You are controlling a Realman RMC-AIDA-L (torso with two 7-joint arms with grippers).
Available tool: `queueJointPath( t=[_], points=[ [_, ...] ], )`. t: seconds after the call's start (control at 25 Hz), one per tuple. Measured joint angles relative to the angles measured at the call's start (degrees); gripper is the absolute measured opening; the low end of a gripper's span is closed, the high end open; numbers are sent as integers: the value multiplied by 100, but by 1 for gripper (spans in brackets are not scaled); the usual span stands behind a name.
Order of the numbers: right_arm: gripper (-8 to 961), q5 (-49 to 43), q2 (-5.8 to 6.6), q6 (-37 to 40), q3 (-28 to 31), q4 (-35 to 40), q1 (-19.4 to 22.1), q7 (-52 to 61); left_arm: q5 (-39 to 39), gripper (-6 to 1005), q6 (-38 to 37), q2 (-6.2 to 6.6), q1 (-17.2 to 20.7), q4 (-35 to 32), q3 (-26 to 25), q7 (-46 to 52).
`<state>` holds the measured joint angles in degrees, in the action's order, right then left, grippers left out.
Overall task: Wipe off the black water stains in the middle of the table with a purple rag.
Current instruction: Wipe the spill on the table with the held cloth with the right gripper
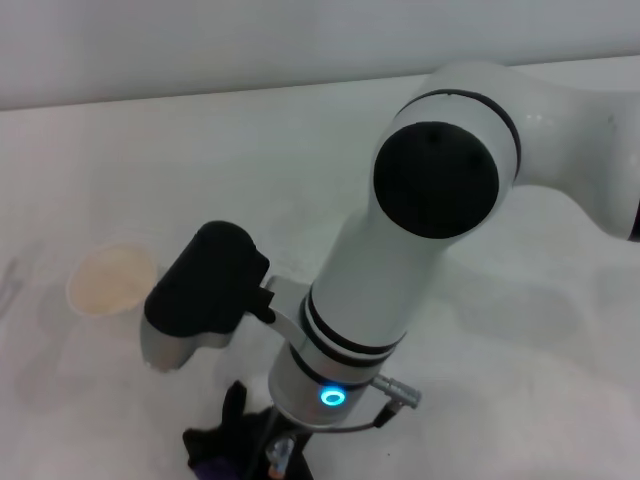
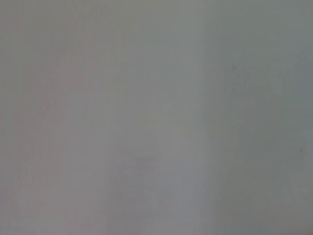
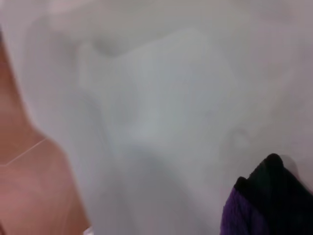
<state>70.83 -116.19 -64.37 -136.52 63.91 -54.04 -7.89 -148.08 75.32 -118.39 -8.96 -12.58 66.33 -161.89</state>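
Note:
The purple rag point(image 1: 228, 445) lies bunched at the near edge of the white table point(image 1: 200, 150), its black edging uppermost; it also shows in the right wrist view as a purple rag point(image 3: 261, 203) in the corner. My right arm point(image 1: 400, 260) reaches across and down, and its gripper point(image 1: 272, 452) sits at the rag, mostly hidden under the wrist. The black water stains do not show in any view. My left gripper is out of sight; the left wrist view holds only blank, pale wall.
A white paper cup point(image 1: 110, 280) with pale liquid stands on the left, next to the black camera housing point(image 1: 205, 280) on my right wrist. Reddish floor tiles point(image 3: 29, 186) show past the table edge in the right wrist view.

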Motion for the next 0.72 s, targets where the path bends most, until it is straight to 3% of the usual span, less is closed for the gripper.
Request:
queueJointPath(
  t=[0.32,0.72],
  points=[
    [105,-51,2,310,145,-204,-124,-176,7,892,-21,-15,79,11,-19,0],
    [106,-1872,9,473,1151,-500,280,380,7,892,-21,-18,111,-23,-24,0]
  ],
)
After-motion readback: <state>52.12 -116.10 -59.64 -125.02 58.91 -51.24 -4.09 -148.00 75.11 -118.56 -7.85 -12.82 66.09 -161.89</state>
